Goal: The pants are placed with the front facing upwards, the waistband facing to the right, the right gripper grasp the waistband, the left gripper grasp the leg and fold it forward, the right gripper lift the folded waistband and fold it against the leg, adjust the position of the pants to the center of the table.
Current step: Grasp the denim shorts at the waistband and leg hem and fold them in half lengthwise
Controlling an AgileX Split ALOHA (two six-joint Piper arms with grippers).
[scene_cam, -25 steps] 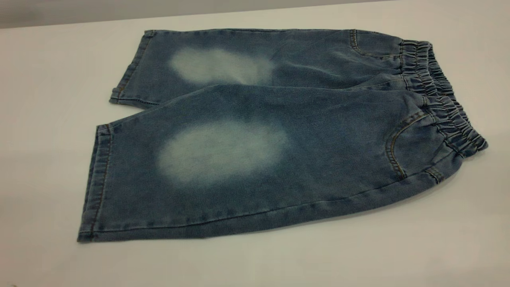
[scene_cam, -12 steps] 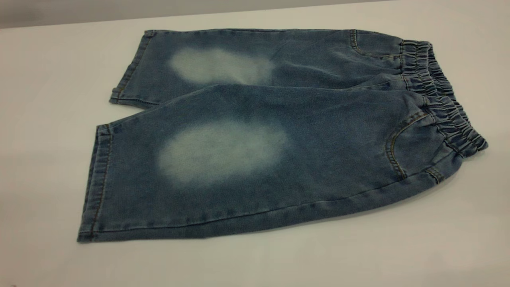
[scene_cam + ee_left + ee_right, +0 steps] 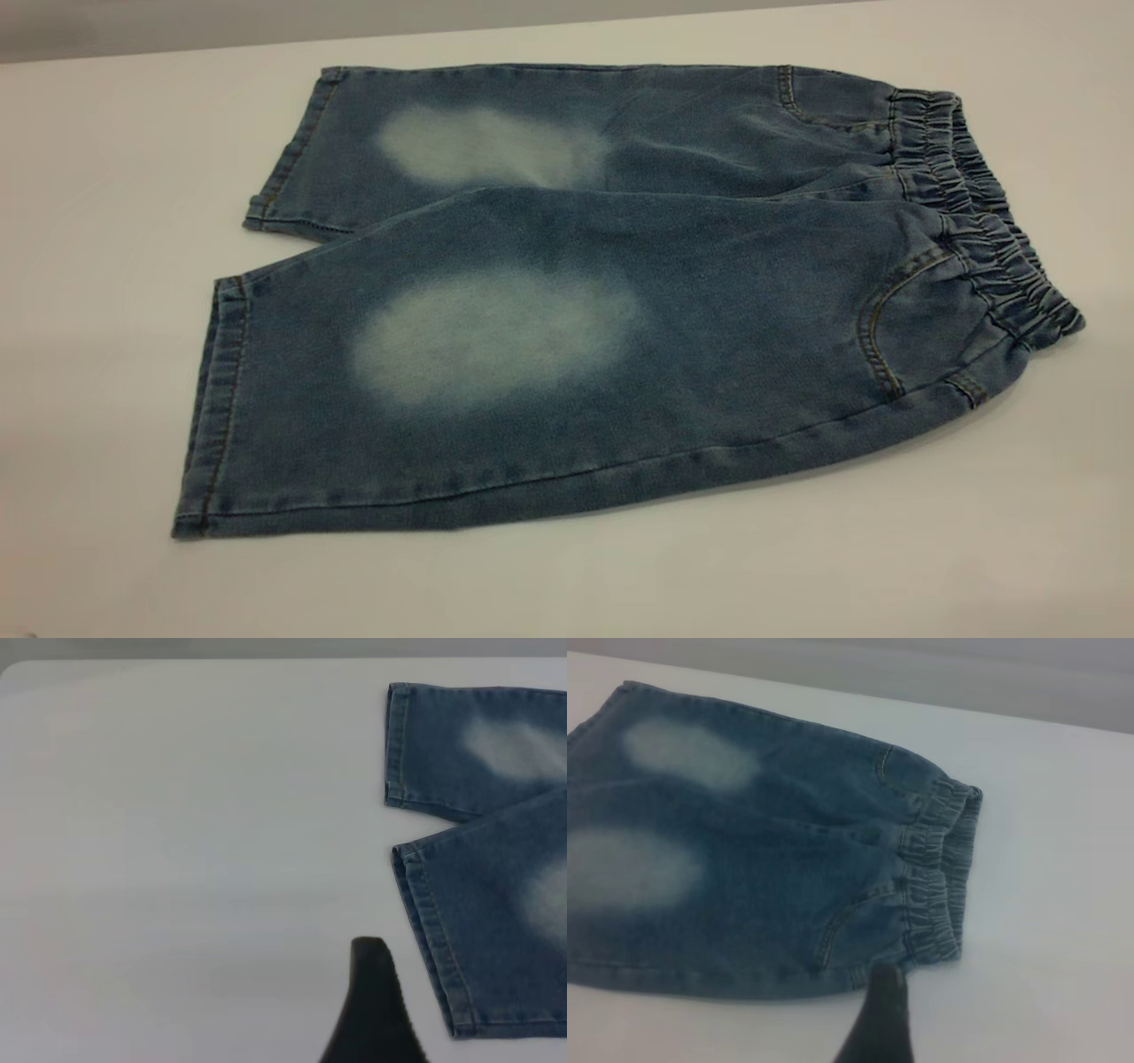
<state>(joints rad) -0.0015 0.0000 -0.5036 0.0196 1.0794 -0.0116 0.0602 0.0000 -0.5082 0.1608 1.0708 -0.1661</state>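
The white bench (image 3: 1019, 549) carries the pants (image 3: 620, 292) spread flat, front up, legs toward the left arm's side, unfolded. Judging by this, the first grasps are not yet made: next, each pincer must close on its own edge. Faded ovals mark both legs; the gathered waistband (image 3: 992, 221) lies at the right. The left pincer (image 3: 372, 1010) hovers near the leg hems, the right pincer (image 3: 877, 1019) just beside the waistband; whether either is apart or together, I cannot tell.

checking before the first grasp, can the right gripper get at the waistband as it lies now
Probably yes. The right gripper hangs just off the waistband, which lies flat and uncovered on the table; nothing is between them.
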